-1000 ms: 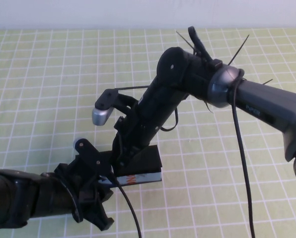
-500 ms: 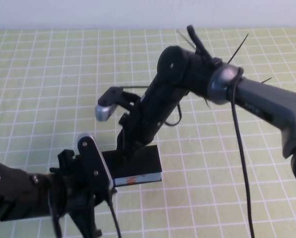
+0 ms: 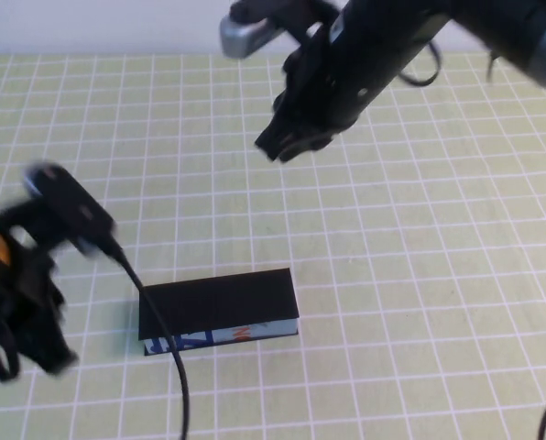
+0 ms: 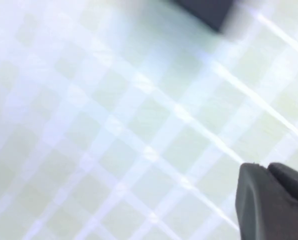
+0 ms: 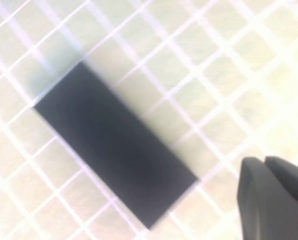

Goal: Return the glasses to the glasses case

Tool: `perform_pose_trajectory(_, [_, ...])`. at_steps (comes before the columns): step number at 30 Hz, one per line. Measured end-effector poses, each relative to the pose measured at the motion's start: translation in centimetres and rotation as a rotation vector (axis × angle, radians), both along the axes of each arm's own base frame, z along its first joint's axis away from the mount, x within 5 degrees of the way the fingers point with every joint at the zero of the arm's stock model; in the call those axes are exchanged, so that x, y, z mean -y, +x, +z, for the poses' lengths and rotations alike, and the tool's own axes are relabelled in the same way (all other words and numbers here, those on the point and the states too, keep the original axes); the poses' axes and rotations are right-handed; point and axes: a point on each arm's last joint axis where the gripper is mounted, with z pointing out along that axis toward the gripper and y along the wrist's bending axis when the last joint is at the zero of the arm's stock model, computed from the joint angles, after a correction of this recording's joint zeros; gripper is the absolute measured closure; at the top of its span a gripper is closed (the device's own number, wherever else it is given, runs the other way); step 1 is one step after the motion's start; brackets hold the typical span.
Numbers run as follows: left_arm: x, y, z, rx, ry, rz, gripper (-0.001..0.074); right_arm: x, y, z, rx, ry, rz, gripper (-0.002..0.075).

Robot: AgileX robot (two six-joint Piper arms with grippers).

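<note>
The glasses case (image 3: 218, 307) lies on the green checked cloth, near the front middle. It shows a flat black top and a blue, white and orange patterned front edge. It also shows in the right wrist view (image 5: 114, 145), and as a dark corner in the left wrist view (image 4: 209, 10). The glasses are not in view. My left gripper (image 3: 21, 353) is at the left edge, to the left of the case, shut and empty. My right gripper (image 3: 282, 147) is raised high above the far middle of the table, shut and empty.
The green checked cloth (image 3: 420, 275) covers the table. A black cable (image 3: 163, 357) hangs from the left arm across the case's left end. The left wrist camera housing (image 3: 67, 206) sits above the left arm.
Both arms have pulled away from the case. The right arm rose up and back. The left arm drew back to the left. The case now lies uncovered with its black top showing.
</note>
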Motion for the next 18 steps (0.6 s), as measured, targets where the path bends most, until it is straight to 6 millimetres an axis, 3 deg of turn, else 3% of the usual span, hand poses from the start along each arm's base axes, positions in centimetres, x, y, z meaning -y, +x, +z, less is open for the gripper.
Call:
perform_pose_trajectory(4, [-2.9, -0.6, 5.5, 0.27, -0.141, 0.217, 0.0738, 2.5, -2.0, 4.5, 0.105, 0.008, -0.102, 0.0742])
perform_pose_trajectory(9, [-5.9, -4.9, 10.2, 0.564, -0.347, 0.363, 0.0738, 5.6, -5.7, 8.6, 0.176, 0.048, -0.16, 0.0742])
perform_pose_trajectory(13, [-6.8, -9.3, 11.1, 0.663, -0.484, 0.405, 0.0738, 7.8, -8.9, 9.3, 0.203, 0.091, -0.185, 0.0742])
perform_pose_trajectory(18, [-7.1, -12.8, 9.6, 0.673, -0.605, 0.424, 0.0738, 10.6, -12.4, 7.8, 0.267, 0.14, -0.226, 0.0742])
